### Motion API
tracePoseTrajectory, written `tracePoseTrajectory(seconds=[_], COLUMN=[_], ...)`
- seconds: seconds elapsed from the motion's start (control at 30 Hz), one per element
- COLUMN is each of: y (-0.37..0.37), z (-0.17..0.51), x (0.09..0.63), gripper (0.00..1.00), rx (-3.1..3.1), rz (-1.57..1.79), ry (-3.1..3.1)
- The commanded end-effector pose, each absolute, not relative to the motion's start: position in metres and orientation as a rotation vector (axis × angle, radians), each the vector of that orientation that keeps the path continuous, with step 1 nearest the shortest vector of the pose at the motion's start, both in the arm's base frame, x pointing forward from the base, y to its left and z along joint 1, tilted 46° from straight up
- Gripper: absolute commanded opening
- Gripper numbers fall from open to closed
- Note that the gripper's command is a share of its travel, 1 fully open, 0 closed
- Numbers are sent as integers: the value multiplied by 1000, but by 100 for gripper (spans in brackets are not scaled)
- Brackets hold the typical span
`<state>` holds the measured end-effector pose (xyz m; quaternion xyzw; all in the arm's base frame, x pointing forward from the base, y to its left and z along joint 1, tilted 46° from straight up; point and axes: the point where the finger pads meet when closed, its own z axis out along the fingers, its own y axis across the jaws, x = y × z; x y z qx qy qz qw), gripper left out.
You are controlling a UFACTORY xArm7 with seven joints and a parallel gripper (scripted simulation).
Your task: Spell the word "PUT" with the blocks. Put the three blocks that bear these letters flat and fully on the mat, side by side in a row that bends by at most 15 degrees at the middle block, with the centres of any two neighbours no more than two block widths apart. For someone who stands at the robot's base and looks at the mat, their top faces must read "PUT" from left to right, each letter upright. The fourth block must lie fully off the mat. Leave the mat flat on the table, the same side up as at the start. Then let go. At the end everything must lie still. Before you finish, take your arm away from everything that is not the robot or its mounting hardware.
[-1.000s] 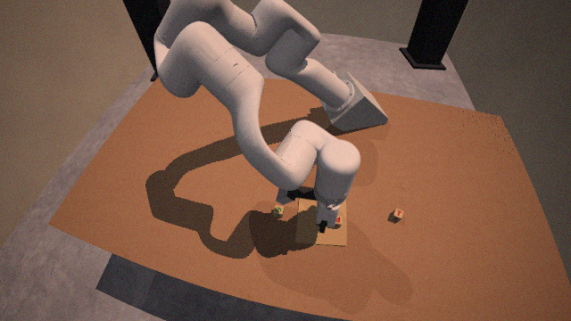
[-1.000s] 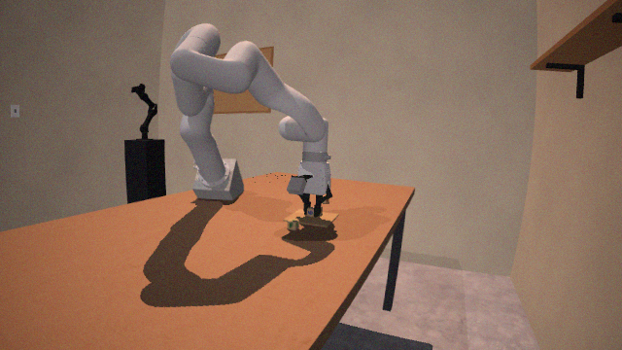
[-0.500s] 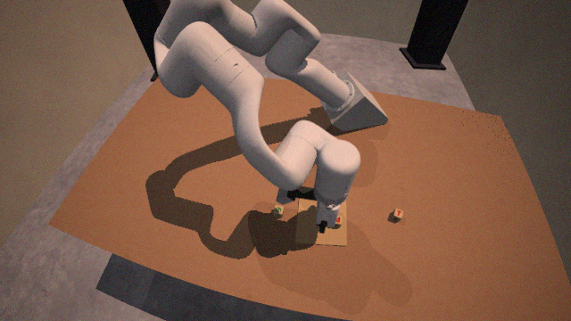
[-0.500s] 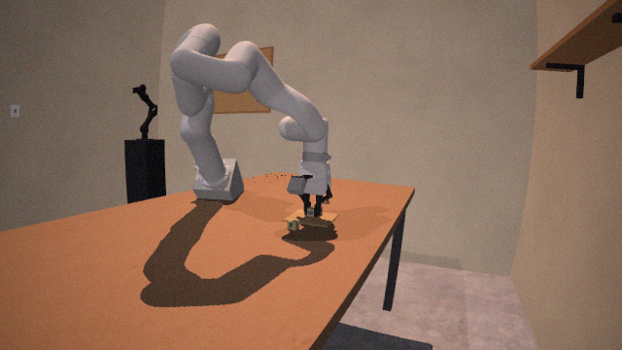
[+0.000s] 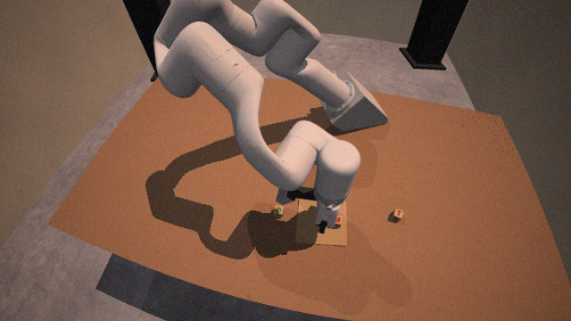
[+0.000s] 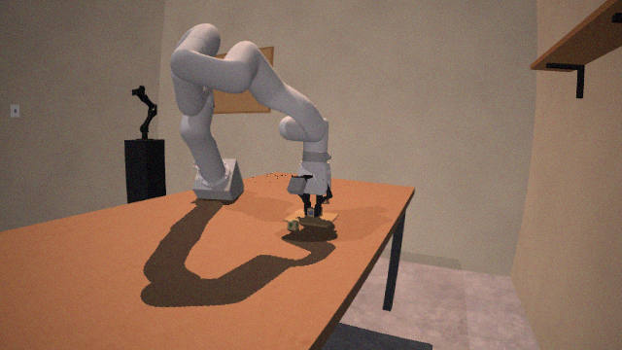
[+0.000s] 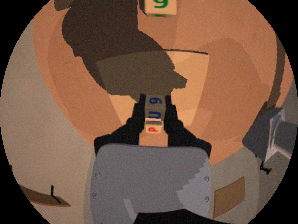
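- fingers (image 5: 322,227) (image 6: 313,213) were clamped on the U block (image 6: 310,212) (image 7: 155,114), over the mat (image 5: 332,237) (image 6: 331,217) (image 7: 194,75)
- P block (image 5: 338,220) (image 7: 153,128) sat on the mat, right beside the U
- T block (image 5: 398,214) was chilling off the mat's left side
- green-lettered block (image 5: 278,211) (image 6: 293,226) (image 7: 161,6), off its right

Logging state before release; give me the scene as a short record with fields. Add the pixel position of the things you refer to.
tool: closed on the U block (image 5: 322,228) (image 6: 312,214) (image 7: 156,100)
U block: blue letter, between the fingers (image 6: 310,212)
P block: red letter, on the mat, next to the U block (image 5: 337,220) (image 7: 154,128)
T block: red letter, off the mat, on the table (image 5: 398,214)
spare block: green character, off the mat (image 5: 278,211) (image 6: 293,225) (image 7: 161,6)
mat: flat on the table (image 5: 332,240) (image 6: 331,216) (image 7: 192,70)
word: incomplete, T missing
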<state>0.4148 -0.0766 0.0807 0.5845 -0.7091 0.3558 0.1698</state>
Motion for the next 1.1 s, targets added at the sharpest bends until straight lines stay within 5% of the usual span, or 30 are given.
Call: tracePoseTrajectory(seconds=[0.0,1.07], y=[-75,-77], z=[81,79], x=[416,416], gripper=[21,21], rx=[1665,1665], rz=[1013,1013], ry=[-2016,-2016])
